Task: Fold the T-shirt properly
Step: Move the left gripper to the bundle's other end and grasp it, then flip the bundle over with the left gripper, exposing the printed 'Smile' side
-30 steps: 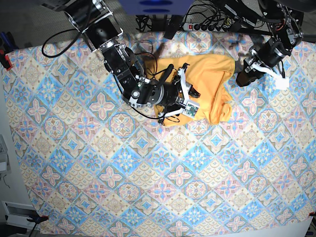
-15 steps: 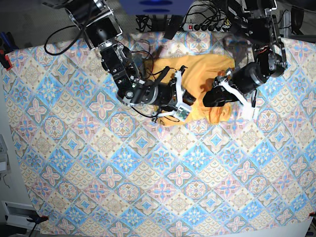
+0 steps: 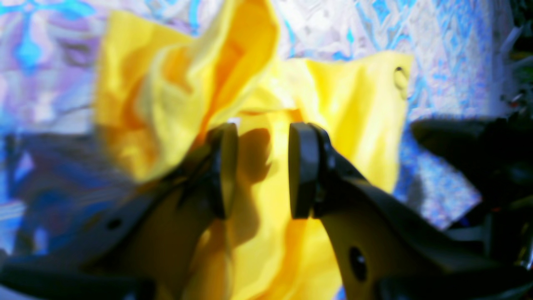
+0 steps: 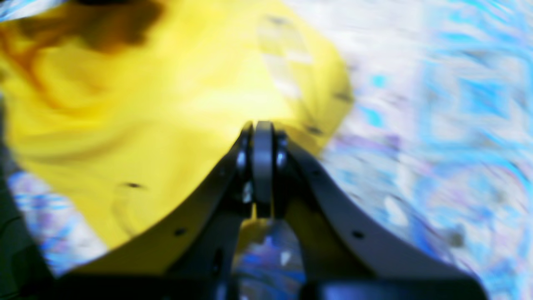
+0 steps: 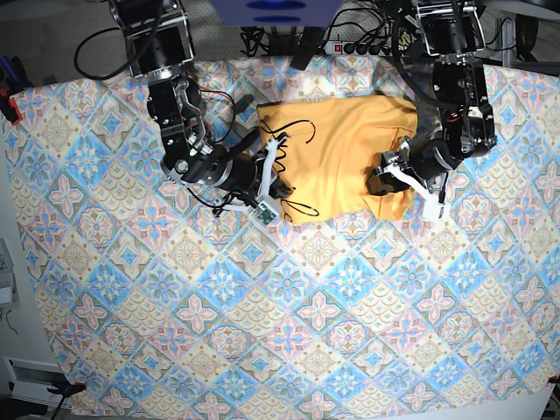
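The pale yellow-orange T-shirt [image 5: 337,153] lies bunched at the back middle of the patterned tablecloth [image 5: 262,306]. My right gripper [image 5: 273,175] is at the shirt's left edge. In the right wrist view its jaws [image 4: 261,133] are pressed together at the hem of the T-shirt [image 4: 166,104], pinching the cloth. My left gripper [image 5: 376,181] hovers over the shirt's front right corner. Seen from the left wrist, this gripper [image 3: 262,166] is open, with crumpled T-shirt [image 3: 341,108] showing through the gap. No lettering is visible.
A black cable [image 5: 297,131] from the right arm loops over the shirt's left part. A power strip [image 5: 367,48] and tangled wires lie behind the table's back edge. A red clamp [image 5: 10,109] grips the cloth at the far left.
My right gripper shut on the shirt's left edge. My left arm swung down from the back right onto the shirt's right corner.
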`<state>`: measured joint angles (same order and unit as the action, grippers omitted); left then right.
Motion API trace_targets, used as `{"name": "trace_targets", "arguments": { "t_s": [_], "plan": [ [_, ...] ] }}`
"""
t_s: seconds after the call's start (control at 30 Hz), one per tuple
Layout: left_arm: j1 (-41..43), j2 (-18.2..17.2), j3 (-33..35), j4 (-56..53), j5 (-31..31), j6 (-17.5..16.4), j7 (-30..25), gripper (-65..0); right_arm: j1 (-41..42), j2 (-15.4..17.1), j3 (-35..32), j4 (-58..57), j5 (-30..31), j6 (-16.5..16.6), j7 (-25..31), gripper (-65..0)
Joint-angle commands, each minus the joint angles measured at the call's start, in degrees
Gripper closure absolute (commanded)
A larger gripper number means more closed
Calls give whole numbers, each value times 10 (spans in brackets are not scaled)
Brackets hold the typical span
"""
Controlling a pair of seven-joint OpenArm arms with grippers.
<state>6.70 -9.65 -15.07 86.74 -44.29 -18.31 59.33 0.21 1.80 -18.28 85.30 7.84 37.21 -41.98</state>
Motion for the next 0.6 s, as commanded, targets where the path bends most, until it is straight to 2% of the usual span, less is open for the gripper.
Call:
{"name": "trace_targets", "arguments": {
  "t_s": [0.0, 0.17, 0.33, 0.43, 0.57],
  "plan": [
    [-5, -10, -13, 11, -6, -3, -10, -204, 9, -5, -1, 10, 14, 4, 13, -1],
    [4, -13, -77, 8, 21, -3, -19, -204, 10, -5, -2, 8, 14, 4, 12, -2],
    [4, -9, -81, 10, 73, -3, -26, -204, 11, -7, -2, 8, 14, 4, 11, -2],
    [20, -4, -79, 29, 51, -5, -22, -204, 10, -7, -2, 10, 14, 4, 11, -2],
    [73, 8, -77, 121, -11, -6, -21, -204, 10, -7, -3, 12, 14, 5, 10, -2]
  ]
}}
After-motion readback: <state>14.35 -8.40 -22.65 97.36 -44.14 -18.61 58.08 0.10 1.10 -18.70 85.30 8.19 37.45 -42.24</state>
